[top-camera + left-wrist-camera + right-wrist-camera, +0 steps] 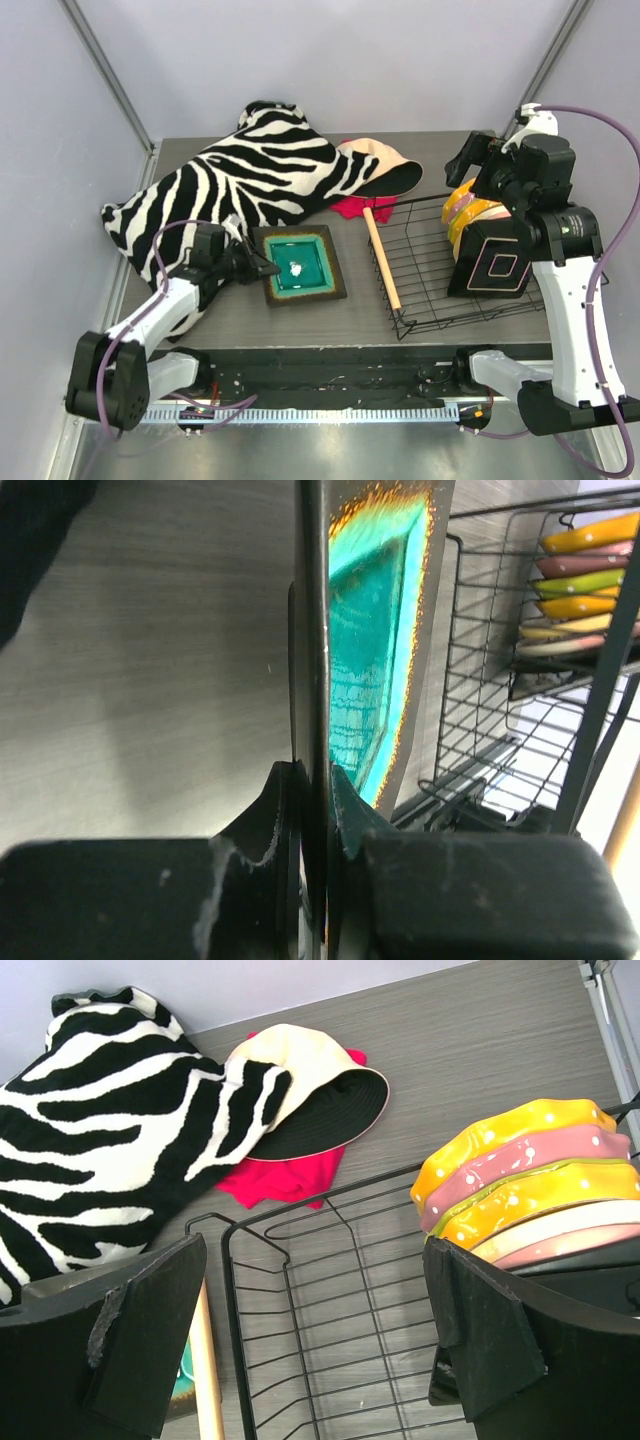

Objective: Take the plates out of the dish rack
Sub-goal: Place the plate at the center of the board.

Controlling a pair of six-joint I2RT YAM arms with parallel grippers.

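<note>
Left gripper (pixel 262 267) is pinched nearly shut on the left rim of the teal square plate (pixel 298 265), which is held in the air above the table just left of the dish rack (pixel 425 275), clear of its wooden handle (pixel 381 258). An edge grip like this suits laying a plate down flat, so setting it down looks like the next step. Right gripper (pixel 310 1330) is spread fully wide and holds nothing, poised over the rack's far right end above the remaining plates (pixel 520 1175), which stand packed on edge behind a dark square plate (pixel 497 262), presumably ready to straddle one rim.
</note>
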